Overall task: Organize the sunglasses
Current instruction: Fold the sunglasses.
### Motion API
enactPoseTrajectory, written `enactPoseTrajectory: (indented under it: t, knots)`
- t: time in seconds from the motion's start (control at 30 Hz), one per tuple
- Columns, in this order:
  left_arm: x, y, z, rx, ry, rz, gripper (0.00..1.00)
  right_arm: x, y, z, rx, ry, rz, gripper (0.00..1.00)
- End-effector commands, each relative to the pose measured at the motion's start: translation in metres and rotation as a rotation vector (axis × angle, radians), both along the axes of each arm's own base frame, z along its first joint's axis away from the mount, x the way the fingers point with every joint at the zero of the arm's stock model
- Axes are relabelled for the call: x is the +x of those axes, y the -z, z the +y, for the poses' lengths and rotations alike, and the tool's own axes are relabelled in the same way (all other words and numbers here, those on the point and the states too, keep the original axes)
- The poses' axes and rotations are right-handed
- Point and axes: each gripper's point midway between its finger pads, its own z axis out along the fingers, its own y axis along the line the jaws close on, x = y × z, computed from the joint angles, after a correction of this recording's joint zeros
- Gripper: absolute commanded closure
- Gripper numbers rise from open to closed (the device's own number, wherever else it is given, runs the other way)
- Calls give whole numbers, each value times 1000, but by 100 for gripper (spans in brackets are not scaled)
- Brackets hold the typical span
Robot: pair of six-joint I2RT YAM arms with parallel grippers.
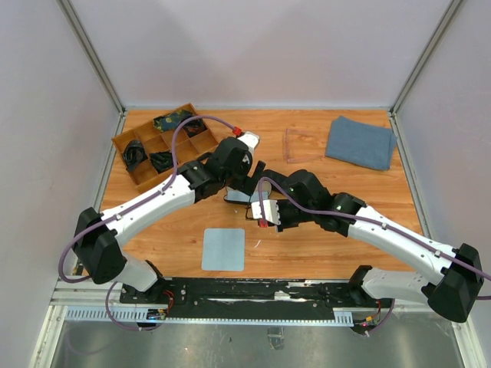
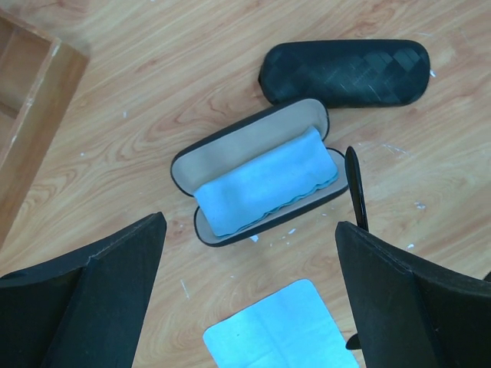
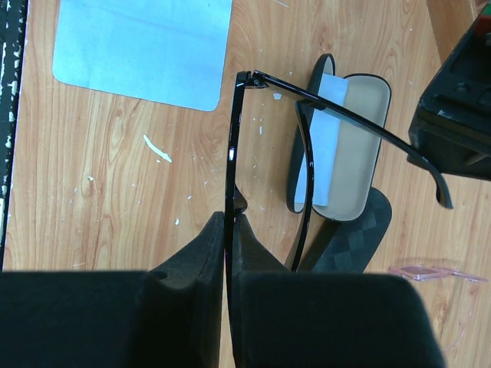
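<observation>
The left jaws hang wide open over the open case [image 2: 230, 146], holding nothing, maybe ready to steady it. The right jaws squeeze tight on the black sunglasses [image 3: 231, 146], held above that case, likely to go in. The pink sunglasses [image 3: 433, 271] lie on the tabletop [image 3: 100, 192], behind the cases.

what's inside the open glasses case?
The open case holds a light blue cloth lying over its tan lining. No glasses are visible inside. Anything beneath the cloth is covered.
</observation>
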Motion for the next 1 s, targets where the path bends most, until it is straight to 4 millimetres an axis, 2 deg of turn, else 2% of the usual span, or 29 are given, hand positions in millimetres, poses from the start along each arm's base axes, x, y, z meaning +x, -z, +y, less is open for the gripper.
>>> enactPoseTrajectory:
  t: [0.0, 0.17, 0.53, 0.83, 0.97]
  knots:
    - [-9, 4, -25, -57, 133, 39, 2, 2, -14, 7, 23, -2, -19, 99]
    - [-29, 10, -43, -73, 275, 85, 2, 3, -16, 8, 17, -1, -18, 99]
    - [-60, 31, -60, -38, 501, 154, 4, 6, -23, 12, 22, -6, -22, 99]
    - [-71, 17, -73, -72, 654, 120, 3, 8, -25, 14, 23, -8, -28, 99]
    - [-80, 17, -78, -84, 725, 135, 4, 9, -26, 15, 22, -7, -32, 99]
